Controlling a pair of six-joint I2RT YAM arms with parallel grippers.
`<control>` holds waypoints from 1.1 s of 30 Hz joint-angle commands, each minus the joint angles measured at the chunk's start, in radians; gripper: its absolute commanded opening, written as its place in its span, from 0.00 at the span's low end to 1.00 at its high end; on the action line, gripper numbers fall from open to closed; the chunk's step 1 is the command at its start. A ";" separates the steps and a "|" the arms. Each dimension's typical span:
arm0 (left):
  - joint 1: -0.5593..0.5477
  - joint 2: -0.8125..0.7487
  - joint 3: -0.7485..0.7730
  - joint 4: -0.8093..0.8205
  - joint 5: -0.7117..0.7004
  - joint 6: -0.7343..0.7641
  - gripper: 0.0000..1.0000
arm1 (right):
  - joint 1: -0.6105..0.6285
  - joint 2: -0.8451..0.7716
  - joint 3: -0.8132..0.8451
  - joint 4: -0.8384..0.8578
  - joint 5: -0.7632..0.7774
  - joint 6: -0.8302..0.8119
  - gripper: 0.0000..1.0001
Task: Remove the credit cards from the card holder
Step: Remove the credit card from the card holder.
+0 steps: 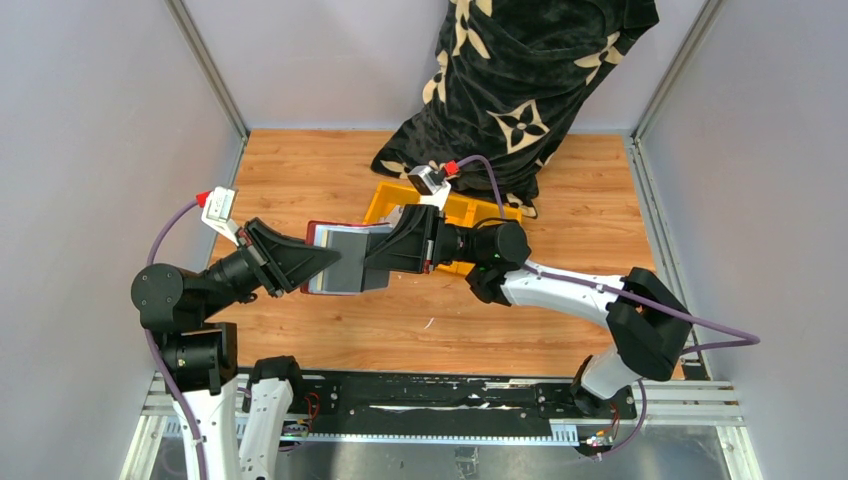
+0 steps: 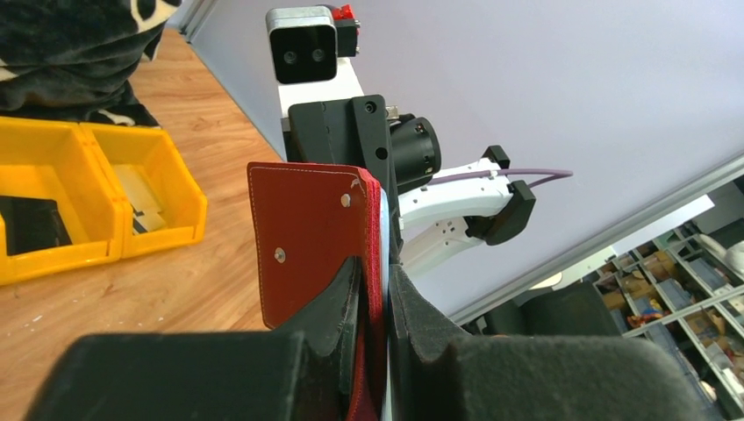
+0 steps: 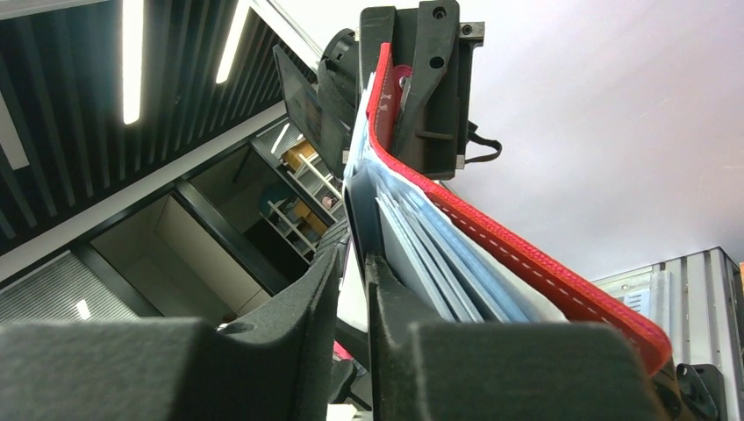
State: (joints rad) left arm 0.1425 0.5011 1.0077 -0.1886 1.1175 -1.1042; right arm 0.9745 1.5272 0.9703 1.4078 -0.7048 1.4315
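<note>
Grey walls, wooden tabletop, ceiling strip lights

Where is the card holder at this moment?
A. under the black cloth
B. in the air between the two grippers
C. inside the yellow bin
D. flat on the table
B: the left gripper pinches the card holder above the table, and the right gripper is at its other edge.

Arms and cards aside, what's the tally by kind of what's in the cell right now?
Card holder: 1
Yellow bin: 1
Patterned cloth: 1
Black item in the bin: 1
Total: 4
</note>
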 commanded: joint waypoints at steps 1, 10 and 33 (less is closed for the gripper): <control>-0.001 -0.015 0.009 -0.015 -0.016 0.023 0.08 | 0.022 0.006 0.041 0.043 0.006 -0.014 0.17; -0.001 -0.012 0.022 -0.030 -0.002 0.026 0.16 | 0.010 -0.015 -0.001 0.081 0.019 -0.006 0.00; -0.001 0.003 0.047 -0.017 0.008 0.003 0.19 | -0.036 -0.065 -0.100 0.099 0.041 0.008 0.00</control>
State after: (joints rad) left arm 0.1413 0.5011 1.0157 -0.2264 1.1225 -1.0912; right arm 0.9607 1.5112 0.8921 1.4506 -0.6613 1.4513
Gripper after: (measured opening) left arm 0.187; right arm 0.007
